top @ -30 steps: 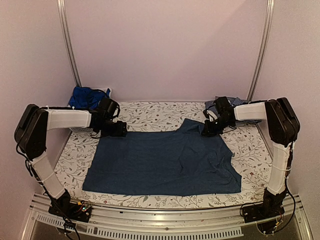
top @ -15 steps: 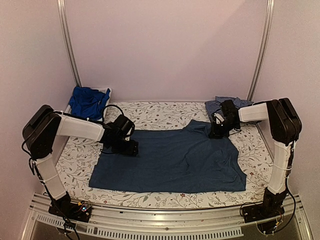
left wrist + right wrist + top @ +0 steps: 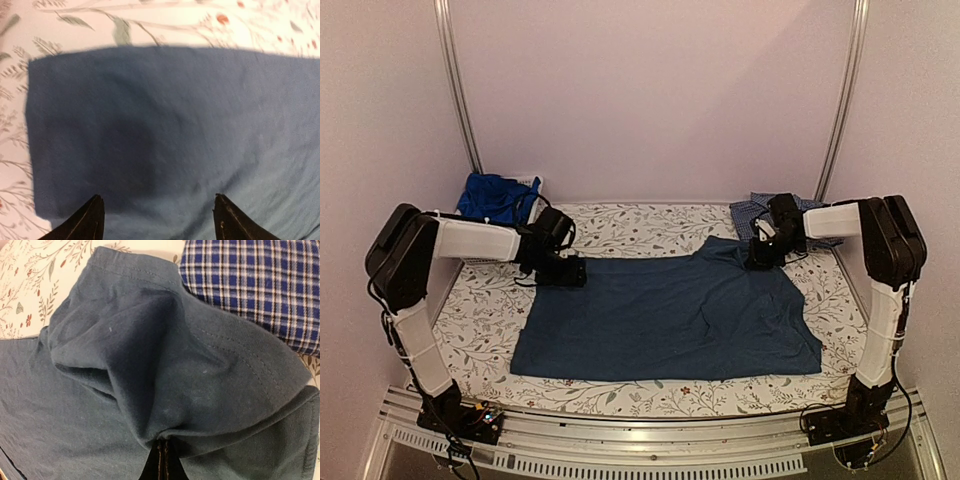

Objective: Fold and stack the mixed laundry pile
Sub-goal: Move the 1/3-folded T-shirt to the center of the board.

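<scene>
Lying spread flat, navy T-shirt (image 3: 665, 320); far-right corner bunched.

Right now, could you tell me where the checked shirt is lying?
In the top view, the checked shirt lies at the table's far right corner, just behind the right gripper holding the navy T-shirt.

text: none legible | labels: none | brands: none | numbers: none | signs: none
</scene>
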Robot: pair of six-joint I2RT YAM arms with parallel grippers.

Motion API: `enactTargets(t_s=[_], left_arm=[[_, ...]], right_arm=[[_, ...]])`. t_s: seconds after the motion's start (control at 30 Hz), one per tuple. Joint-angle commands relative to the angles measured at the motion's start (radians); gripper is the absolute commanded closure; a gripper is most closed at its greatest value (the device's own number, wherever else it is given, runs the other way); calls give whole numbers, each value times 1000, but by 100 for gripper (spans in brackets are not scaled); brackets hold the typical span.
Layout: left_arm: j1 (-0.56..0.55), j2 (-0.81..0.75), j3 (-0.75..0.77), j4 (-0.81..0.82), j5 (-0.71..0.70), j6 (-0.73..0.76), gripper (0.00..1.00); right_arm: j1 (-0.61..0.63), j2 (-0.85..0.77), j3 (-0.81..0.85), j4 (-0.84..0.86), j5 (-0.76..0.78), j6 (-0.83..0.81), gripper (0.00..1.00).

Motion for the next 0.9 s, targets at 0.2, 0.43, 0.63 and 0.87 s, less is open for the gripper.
enactTargets(t_s=[0.2,0.43,0.63,0.87], left_arm=[[171,121,198,-36,-80,75,30],[194,219,273,-27,-126,85,35],[205,272,300,-23,-161,90,37],[234,292,309,11,-164,98,38]], right_arm=[[-7,-85,37,-8,-15,-11,100],[-5,-85,61,-11,-11,-13,100],[-7,-80,73,-16,-5,-15,100],[-7,-71,82,-18,-7,-19,100]])
